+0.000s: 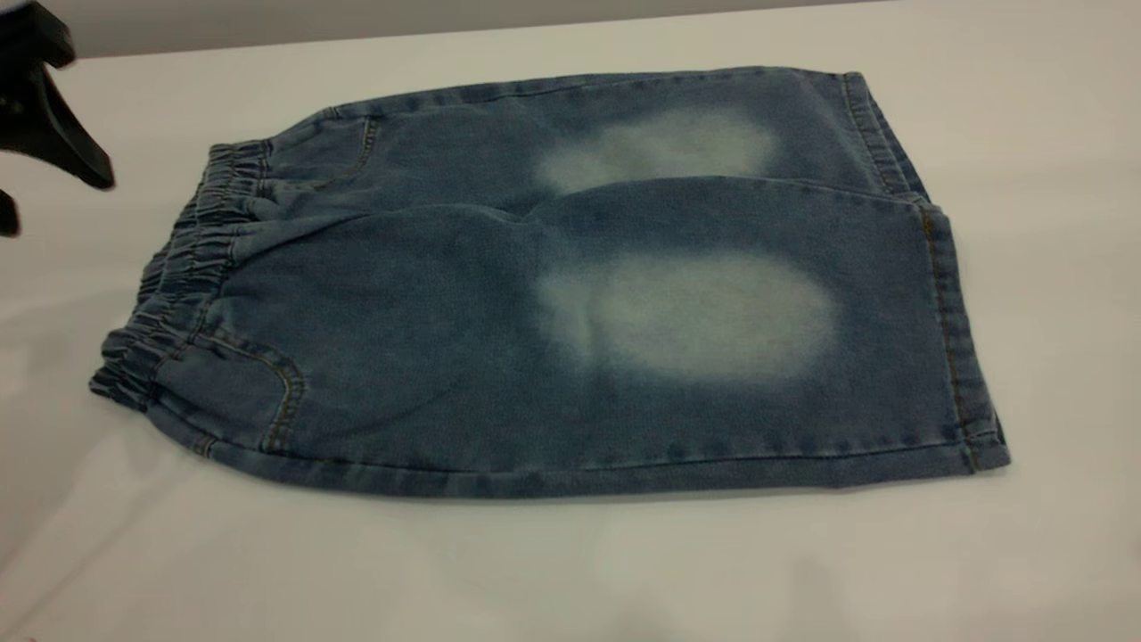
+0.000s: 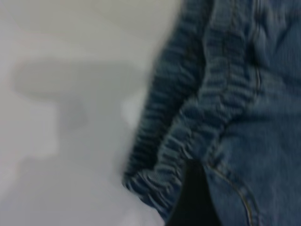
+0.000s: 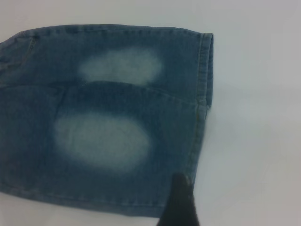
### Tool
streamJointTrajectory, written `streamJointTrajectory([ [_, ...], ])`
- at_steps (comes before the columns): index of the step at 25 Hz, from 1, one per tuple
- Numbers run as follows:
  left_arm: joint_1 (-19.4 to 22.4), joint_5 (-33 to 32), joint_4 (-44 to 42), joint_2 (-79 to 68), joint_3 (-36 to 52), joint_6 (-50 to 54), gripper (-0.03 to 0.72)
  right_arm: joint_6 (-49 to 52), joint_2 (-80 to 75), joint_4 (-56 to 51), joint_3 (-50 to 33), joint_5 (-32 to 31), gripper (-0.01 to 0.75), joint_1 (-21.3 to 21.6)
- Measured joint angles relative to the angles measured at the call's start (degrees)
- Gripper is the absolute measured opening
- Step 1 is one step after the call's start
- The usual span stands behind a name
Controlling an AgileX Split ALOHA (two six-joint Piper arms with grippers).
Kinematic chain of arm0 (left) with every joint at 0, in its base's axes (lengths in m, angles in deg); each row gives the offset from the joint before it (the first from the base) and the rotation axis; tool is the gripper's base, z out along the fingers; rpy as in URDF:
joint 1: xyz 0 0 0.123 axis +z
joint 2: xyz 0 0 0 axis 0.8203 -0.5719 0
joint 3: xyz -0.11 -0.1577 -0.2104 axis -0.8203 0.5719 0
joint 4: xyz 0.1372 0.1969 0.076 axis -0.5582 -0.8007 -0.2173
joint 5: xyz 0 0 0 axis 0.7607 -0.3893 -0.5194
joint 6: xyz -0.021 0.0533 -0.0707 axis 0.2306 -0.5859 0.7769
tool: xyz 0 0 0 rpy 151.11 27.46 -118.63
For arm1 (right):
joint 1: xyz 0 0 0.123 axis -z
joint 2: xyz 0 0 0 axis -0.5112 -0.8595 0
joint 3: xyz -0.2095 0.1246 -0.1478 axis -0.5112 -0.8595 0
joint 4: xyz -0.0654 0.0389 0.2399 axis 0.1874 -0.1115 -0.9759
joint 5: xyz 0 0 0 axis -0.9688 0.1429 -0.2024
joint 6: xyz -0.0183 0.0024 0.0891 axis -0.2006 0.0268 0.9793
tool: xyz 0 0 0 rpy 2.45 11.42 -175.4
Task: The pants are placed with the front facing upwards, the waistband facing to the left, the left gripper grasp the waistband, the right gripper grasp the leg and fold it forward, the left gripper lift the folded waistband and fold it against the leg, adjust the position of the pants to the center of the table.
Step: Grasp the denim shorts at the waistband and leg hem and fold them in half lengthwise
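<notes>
no readable text, labels, brand marks, numbers or signs in any view; the pants [image 1: 553, 294] show only plain denim with faded patches and stitching, and the table [image 1: 1052, 223] is unmarked

pants [image 1: 570, 294]: my one landmark, flat on the table [image 1: 1052, 223], front up; the only obstacle.
waistband [image 1: 183, 276] side: bare table beyond it; my left gripper [image 1: 36, 152] hangs above this gap, off the cloth.
hem side: open table past both leg ends; my right gripper [image 3: 178, 207] shows one finger over the near leg's hem.
near side of pants: broad bare strip.
far side of pants: narrower bare strip.
</notes>
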Motion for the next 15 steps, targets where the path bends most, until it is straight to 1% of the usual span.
streamJointTrajectory([
  [3,0.78,-0.38,7.07,-1.06,0.0,-8.65,0.454,-0.01,0.0,0.0,-0.05,-0.2,0.513,0.0],
  [8,5.64,-0.86,15.72,-5.64,0.0,-19.34,0.438,-0.01,0.0,0.0,-0.06,-0.56,0.513,0.0],
  [11,8.59,-1.76,19.27,-8.94,0.1,-24.11,0.437,-0.01,0.0,0.0,-0.06,-0.56,0.513,0.0],
  [15,9.27,-1.94,22.12,-12.7,0.1,-30.26,0.437,-0.01,0.0,0.0,-0.06,-0.61,0.513,0.0],
])
